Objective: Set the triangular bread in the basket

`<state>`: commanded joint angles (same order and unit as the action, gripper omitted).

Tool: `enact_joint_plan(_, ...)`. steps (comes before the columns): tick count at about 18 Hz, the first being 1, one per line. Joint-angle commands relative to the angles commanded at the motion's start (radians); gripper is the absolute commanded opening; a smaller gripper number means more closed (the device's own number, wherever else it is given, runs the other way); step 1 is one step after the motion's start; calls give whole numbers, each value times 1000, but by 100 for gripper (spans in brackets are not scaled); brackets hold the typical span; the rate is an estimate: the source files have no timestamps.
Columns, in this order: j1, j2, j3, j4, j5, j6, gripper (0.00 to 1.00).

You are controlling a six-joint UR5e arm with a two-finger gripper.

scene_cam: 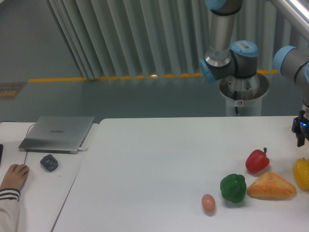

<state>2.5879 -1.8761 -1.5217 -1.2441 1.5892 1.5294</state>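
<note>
The triangular bread (271,186) is a golden-orange wedge lying flat on the white table (159,159), near the front right. My gripper (301,137) hangs at the right edge of the frame, above and behind the bread and clear of it. It is dark, with a blue light, and the frame cuts it off, so its fingers do not show well enough to tell open from shut. The basket is out of view.
A green pepper (233,187) touches the bread's left side, a red pepper (257,160) sits just behind it, and a yellow pepper (301,174) lies to its right. A small egg (208,202) is left of the green pepper. Far left are a laptop (58,133), a mouse (49,162) and a person's hand (13,177).
</note>
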Motion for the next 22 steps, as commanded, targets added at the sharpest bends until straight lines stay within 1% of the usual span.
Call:
enact_joint_plan(8, -2, 3, -3, 2, -15, -3, 100)
enact_joint_plan(9, -6, 3, -5, 14, -17, -6, 100)
enact_joint_plan(11, -32, -1, -3, 43, -31, -23, 100)
enact_joint_plan(14, -98, -6, -2, 52, -28, -106, 100)
enact_joint_plan(16, -139, -8, 2, 69, -28, -167, 100)
enact_joint_plan(18, -181, -35, 11, 96, -26, -196, 100)
enact_joint_plan(19, -190, -49, 11, 112, -23, -199, 100)
enact_joint_plan(22, -230, -87, 8, 120, 32, -199, 100)
